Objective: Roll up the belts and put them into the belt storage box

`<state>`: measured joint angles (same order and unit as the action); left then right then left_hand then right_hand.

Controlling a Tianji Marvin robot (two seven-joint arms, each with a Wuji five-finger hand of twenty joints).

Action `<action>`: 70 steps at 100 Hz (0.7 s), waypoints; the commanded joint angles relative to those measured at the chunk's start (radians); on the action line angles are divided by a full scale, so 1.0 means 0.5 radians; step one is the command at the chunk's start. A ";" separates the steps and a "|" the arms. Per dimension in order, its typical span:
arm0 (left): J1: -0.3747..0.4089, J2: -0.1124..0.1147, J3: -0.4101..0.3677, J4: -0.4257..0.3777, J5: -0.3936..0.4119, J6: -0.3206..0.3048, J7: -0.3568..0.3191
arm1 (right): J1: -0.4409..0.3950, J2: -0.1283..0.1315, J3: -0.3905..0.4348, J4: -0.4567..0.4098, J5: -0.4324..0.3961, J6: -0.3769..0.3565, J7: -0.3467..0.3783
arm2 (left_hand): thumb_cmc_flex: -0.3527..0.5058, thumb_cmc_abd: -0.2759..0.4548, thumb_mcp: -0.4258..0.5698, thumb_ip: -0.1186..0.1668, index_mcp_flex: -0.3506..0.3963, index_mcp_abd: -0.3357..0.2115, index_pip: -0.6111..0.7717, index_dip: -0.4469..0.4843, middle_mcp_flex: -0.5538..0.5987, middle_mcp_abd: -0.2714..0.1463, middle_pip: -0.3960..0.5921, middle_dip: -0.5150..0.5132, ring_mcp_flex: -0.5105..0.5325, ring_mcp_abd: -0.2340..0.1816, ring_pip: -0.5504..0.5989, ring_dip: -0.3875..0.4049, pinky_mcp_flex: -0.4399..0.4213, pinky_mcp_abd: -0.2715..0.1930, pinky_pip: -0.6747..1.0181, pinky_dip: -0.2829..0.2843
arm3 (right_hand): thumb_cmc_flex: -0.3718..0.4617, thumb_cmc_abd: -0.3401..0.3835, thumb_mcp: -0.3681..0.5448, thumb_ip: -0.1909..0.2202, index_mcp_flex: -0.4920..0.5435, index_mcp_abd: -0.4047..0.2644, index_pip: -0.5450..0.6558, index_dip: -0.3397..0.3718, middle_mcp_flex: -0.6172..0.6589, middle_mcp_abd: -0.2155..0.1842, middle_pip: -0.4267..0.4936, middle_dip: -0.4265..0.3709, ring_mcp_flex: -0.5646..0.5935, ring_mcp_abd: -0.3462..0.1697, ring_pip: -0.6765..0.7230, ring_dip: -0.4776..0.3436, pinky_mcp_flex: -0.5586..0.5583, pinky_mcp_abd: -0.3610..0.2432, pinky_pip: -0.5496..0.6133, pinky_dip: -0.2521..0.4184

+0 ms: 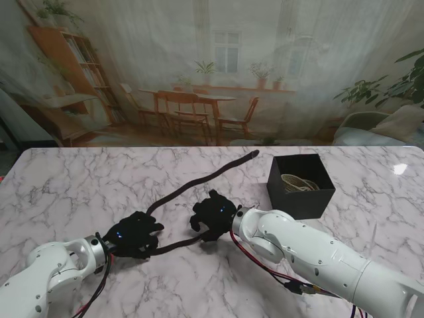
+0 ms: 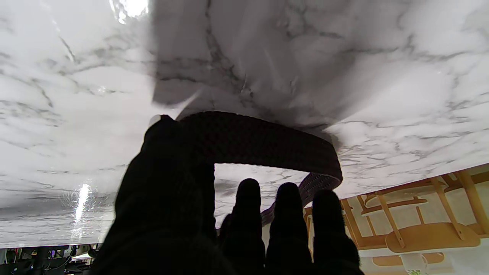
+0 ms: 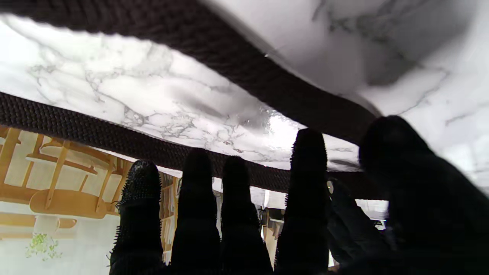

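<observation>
1. Stand view: belt (image 1: 199, 180) lies mid-table, running from the near edge toward the box (image 1: 301, 185).
2. Left hand (image 1: 136, 233) pinches its near end; right hand (image 1: 213, 215) grips beside.
3. Best to roll tight, keeping the edges aligned.

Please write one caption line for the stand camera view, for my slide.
Two gloved robot hands, left and right, work a dark belt beside the black storage box.

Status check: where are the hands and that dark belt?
Left hand and right hand both on dark belt. Belt mostly unrolled. Storage box already holds one.
</observation>
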<state>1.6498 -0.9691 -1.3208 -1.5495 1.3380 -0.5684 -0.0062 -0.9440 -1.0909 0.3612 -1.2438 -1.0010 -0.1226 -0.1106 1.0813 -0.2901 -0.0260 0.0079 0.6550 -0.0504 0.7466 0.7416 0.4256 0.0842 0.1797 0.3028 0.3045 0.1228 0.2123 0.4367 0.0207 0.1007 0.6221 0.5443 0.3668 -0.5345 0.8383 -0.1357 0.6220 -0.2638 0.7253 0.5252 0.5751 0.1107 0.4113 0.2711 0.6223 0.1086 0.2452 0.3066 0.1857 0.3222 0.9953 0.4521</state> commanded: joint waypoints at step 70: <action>-0.070 -0.008 0.052 0.033 -0.047 0.017 -0.065 | -0.132 0.050 0.057 -0.047 -0.019 0.015 0.135 | 0.079 -0.045 0.048 0.007 0.043 -0.026 0.018 0.037 0.057 0.045 0.005 0.032 0.031 0.029 0.009 0.025 -0.018 0.056 0.038 -0.031 | 0.343 -0.011 0.280 -0.125 -0.187 0.143 0.264 -0.054 0.525 -0.295 0.575 0.657 0.616 -0.225 0.588 0.465 0.405 -0.032 0.358 0.207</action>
<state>1.6213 -0.9704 -1.2987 -1.5356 1.3159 -0.5551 -0.0204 -1.0036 -1.0656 0.3965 -1.2810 -1.0153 -0.1231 -0.0501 1.0813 -0.2901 -0.0260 0.0079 0.6551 -0.0506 0.7465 0.7478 0.4376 0.0941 0.1797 0.3037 0.3129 0.1262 0.2139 0.4368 0.0207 0.1022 0.6221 0.5442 0.4870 -0.5297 0.9269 -0.1597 0.5355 -0.1346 0.8247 0.5560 0.7645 0.0108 0.6243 0.5520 0.8552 0.0298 0.4677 0.4961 0.3511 0.3207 1.1261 0.5245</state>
